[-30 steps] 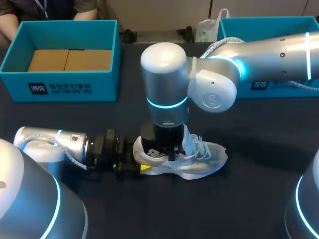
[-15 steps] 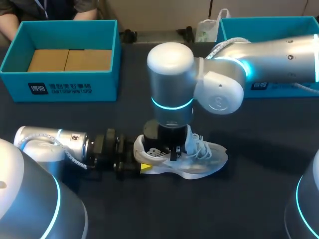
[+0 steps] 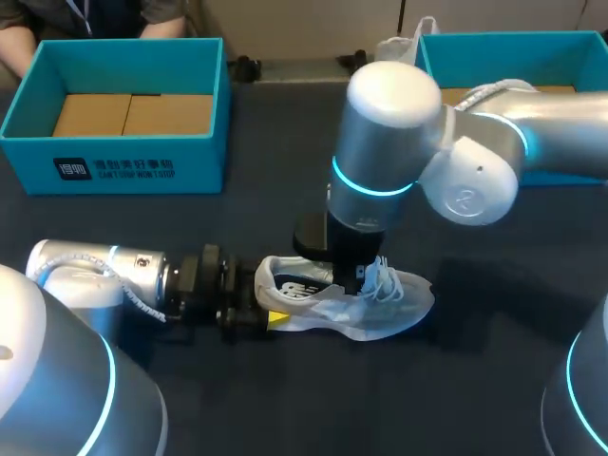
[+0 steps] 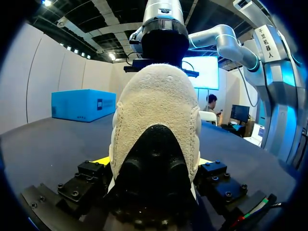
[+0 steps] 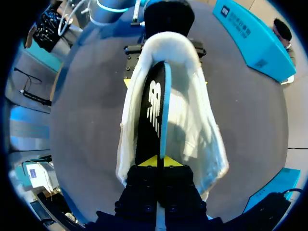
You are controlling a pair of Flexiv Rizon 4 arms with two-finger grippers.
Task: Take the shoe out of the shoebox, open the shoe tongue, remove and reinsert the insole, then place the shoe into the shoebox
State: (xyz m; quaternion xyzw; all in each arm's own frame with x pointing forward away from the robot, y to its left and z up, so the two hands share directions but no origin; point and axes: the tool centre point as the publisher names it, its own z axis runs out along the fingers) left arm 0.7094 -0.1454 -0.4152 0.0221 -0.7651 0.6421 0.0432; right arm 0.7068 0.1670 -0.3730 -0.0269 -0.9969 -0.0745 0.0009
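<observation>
**Shoe pinned at the heel, insole pinched on edge above it**

Shoe first: it lies out on the table, clear of both boxes, with its long axis running across in front of you, heel to the left and toe to the right.

At far left, the left box sits at the back of the table, well apart from the shoe. Your left gripper comes in low along the table, in line with the shoe's length. Its wrist view shows a yellow tip on either side of the heel, so the jaws are clamped on the shoe from both sides.

Moving right, the insole stands on edge inside the shoe's opening and runs along the same axis as the shoe. Its heel end sits toward the left gripper.

Your right gripper points straight down over the middle of the shoe, beside the laces. Its yellow tips are closed on the thin edge of the insole, one on each face. The right box is behind this arm, at the far right corner.

By my reading, you are partway through drawing the insole out. The relation that matters is that the insole lies lengthwise from the right jaws toward the heel. A pull up and toward the toe should slide it free while the left arm braces the shoe. Watch that the shoe does not lift with it.
</observation>
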